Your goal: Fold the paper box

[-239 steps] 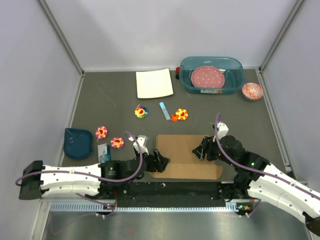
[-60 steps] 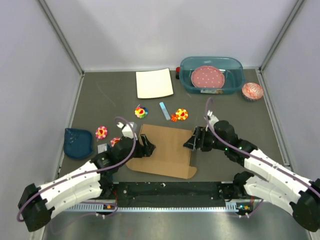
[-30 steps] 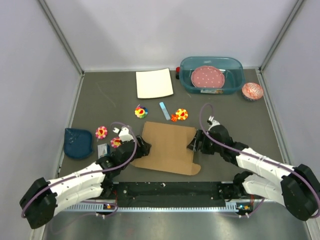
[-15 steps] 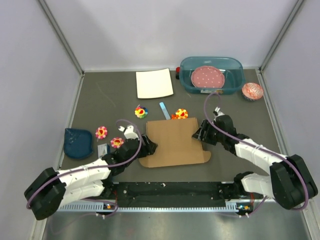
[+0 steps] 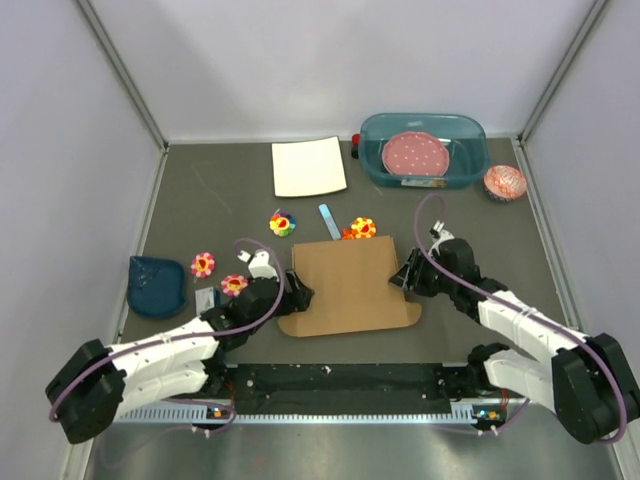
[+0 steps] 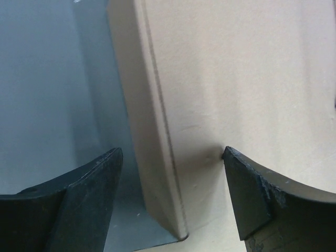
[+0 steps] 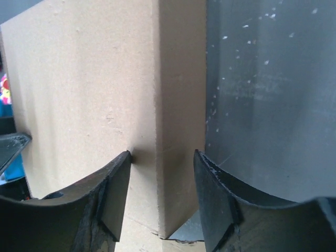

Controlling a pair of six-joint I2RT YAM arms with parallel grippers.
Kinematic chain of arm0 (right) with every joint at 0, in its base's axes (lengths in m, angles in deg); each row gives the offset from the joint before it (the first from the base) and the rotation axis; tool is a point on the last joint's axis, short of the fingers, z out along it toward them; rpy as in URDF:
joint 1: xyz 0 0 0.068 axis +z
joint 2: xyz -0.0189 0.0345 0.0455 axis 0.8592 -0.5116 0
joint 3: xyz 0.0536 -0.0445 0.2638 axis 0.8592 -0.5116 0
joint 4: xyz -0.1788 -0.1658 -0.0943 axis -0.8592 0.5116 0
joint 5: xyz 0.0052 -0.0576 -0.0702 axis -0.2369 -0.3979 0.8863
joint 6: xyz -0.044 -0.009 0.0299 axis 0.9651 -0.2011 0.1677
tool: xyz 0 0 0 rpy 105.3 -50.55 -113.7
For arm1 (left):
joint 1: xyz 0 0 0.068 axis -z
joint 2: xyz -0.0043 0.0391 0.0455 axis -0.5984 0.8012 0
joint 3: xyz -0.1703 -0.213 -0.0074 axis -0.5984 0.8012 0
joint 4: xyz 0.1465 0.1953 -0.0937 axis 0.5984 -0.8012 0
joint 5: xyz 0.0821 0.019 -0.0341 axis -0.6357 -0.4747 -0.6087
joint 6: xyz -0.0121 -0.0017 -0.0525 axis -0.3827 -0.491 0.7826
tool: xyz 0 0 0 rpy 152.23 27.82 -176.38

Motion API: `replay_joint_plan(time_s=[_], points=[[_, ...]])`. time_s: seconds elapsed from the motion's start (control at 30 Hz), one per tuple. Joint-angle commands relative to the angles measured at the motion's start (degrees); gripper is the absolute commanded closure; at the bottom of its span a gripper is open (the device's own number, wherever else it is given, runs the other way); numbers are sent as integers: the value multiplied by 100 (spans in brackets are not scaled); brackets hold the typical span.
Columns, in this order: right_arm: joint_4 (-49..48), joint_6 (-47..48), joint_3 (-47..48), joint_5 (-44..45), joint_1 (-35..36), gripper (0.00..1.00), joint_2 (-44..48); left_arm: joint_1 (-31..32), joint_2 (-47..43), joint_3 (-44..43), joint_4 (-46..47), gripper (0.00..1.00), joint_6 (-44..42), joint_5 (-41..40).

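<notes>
The paper box (image 5: 345,285) is a flat brown cardboard piece lying square to the table's near edge, between my two grippers. My left gripper (image 5: 297,293) is at its left edge. In the left wrist view the left gripper (image 6: 172,152) has its jaws either side of the folded side wall (image 6: 152,147), one fingertip (image 6: 247,184) touching the panel. My right gripper (image 5: 405,277) is at the box's right edge. In the right wrist view the right gripper (image 7: 161,155) has its jaws open around the right side wall (image 7: 181,121).
A white square sheet (image 5: 309,167) lies at the back. A teal tub (image 5: 470,130) holding a pink dotted plate (image 5: 415,154) is at the back right, with a cupcake liner (image 5: 505,182) beside it. Several flower toys (image 5: 283,223) and a blue strip (image 5: 329,221) lie just beyond the box. A dark teal dish (image 5: 156,285) sits left.
Over the last second the box has turned from skewed to square and shifted away from the near edge, both grippers moving with it. In the last half second almost nothing moved.
</notes>
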State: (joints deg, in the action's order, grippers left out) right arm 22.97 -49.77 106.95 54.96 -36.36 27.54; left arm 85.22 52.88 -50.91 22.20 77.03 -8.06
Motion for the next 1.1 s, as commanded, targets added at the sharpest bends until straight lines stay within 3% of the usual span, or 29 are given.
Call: replay_joint_plan(time_s=[0.0,0.17,0.3,0.4,0.93,1.0,1.07], points=[[-269,21,-353,-342,-29,52,0,-22,689,-331,520,21,-356,301],[-313,-41,-652,-378,-28,58,132,-48,1131,-340,871,28,-383,477],[-480,-119,-819,-448,-11,65,237,-57,1070,-226,986,41,-321,460],[-515,-155,-898,-465,-2,69,264,-74,938,-164,1004,45,-365,442],[-753,-550,-1066,-149,587,71,246,-285,797,-331,643,37,-611,390],[-639,-524,-978,-70,578,66,272,-294,727,-340,503,35,-611,355],[-376,-524,-882,88,578,52,430,-294,526,-410,311,29,-576,241]])
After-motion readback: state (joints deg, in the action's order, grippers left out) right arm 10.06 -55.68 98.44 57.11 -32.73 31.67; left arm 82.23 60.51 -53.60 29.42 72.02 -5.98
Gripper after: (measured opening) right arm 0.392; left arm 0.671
